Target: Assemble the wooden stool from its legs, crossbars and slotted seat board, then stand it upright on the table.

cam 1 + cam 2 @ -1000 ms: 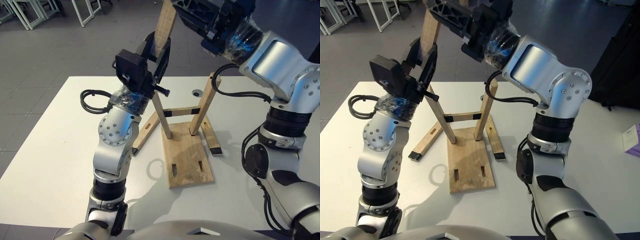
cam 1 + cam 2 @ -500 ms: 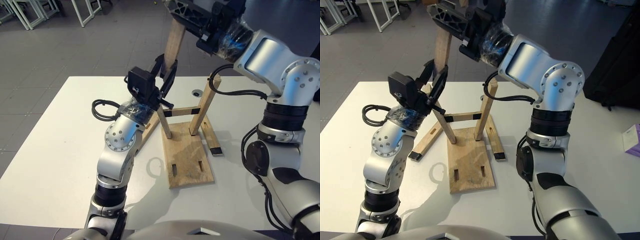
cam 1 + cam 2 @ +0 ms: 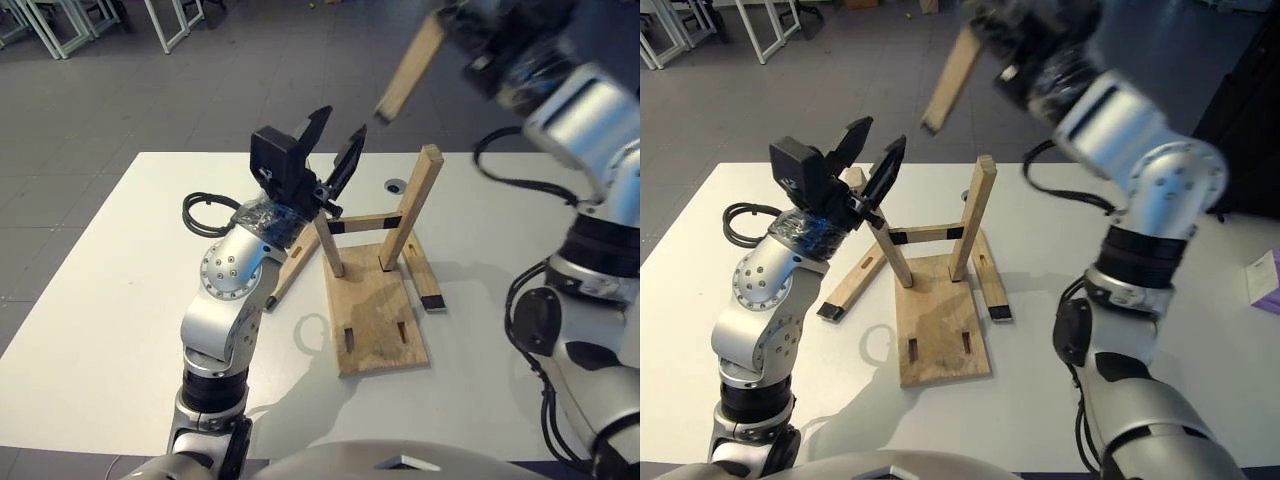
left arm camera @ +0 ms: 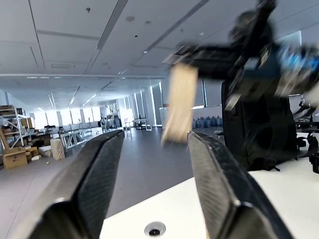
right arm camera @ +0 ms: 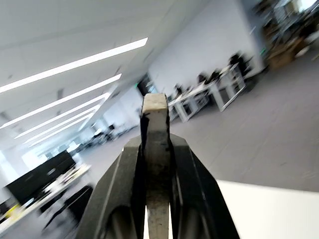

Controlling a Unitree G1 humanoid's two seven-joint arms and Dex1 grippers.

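Right gripper (image 5: pixel 155 149): jaws clamped on crossbar (image 3: pixel 408 68), aloft at 1 o'clock; tilt probably oblique. Left gripper (image 3: pixel 345 120): jaws wide beside frame (image 3: pixel 365 222) on board (image 3: pixel 375 330). Lower crossbar to table.

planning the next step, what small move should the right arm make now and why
Probably lower the wooden crossbar toward the table right of the frame: the right end effector holds it high in the air, and the left end effector is open, holding nothing.
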